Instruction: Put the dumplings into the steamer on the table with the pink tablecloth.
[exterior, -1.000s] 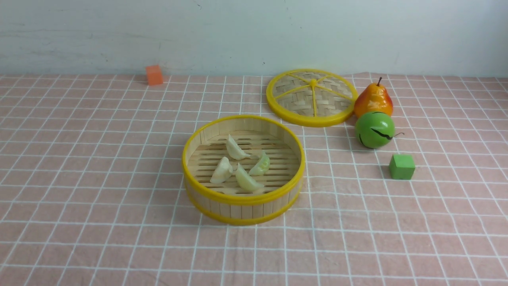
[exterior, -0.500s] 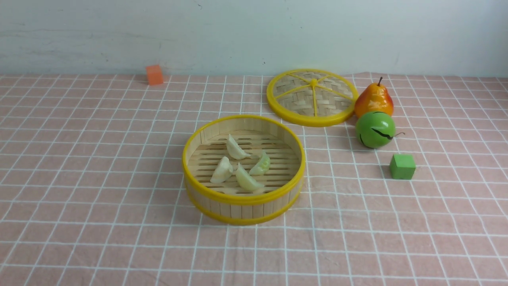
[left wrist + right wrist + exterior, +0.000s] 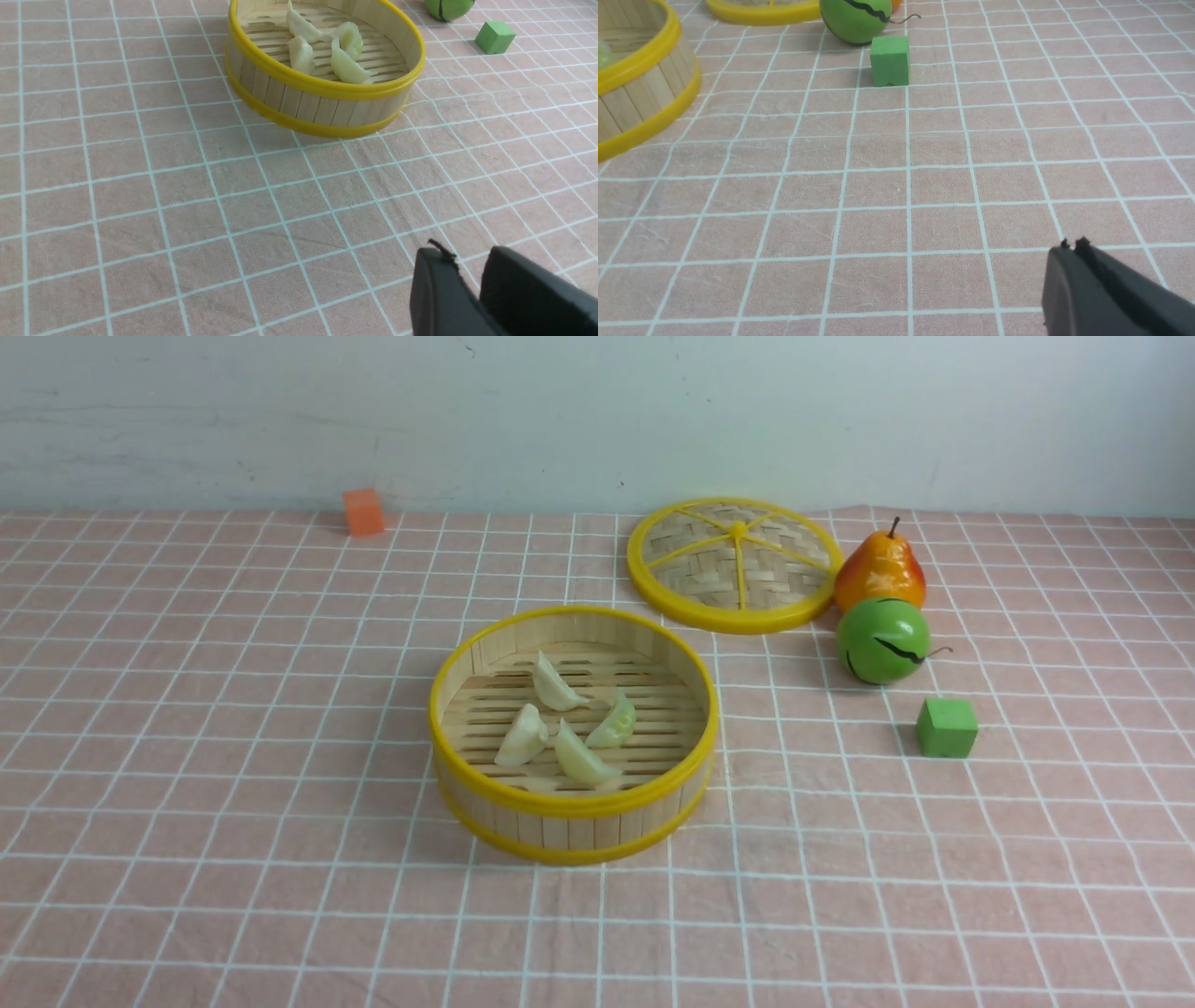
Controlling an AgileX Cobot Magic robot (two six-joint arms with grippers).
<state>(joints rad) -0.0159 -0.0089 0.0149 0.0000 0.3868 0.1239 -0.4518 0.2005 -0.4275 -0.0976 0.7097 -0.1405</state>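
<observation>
Dumplings (image 3: 565, 723), all four, are seen inside the steamer (image 3: 571, 803) on the pink tablecloth (image 3: 233, 756). Left gripper (image 3: 469, 268) is held slightly parted, empty; right gripper (image 3: 1073, 247) is pressed closed, empty, above bare cloth.

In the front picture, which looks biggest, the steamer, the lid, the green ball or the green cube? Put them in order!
Biggest to smallest as they look:
1. steamer
2. lid, though it lies farther back, so its real size may be closer to the steamer's
3. green ball
4. green cube
</observation>
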